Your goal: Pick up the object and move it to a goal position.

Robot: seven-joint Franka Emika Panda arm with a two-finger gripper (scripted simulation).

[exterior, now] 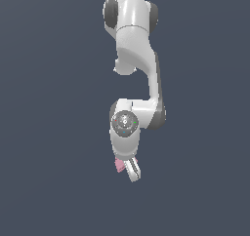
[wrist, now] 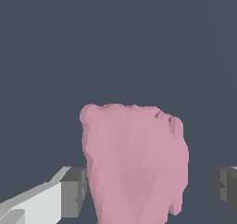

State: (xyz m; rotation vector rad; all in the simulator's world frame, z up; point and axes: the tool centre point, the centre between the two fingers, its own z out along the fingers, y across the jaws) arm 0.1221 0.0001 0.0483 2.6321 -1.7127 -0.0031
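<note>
Grasp being set up, lift and carry to the goal yet to be done

In the exterior view the pink object [exterior: 118,166] is seen low in the picture, partly hidden at the exterior view's left side of the gripper [exterior: 132,172], which is pointed down from the white arm [exterior: 134,59] onto a plain dark surface [exterior: 49,132] with no edge or corner in sight. In the wrist view, going left to right, one grey finger pad [wrist: 74,193] is found just beside the object [wrist: 134,163], touching or nearly so, then the lumpy pink body itself, then a clear gap, then the other pad [wrist: 227,188] held well off; the jaws are thus wide apart and nothing is gripped. Closing, lifting and transport are judged to remain, and no goal marker is shown
</note>
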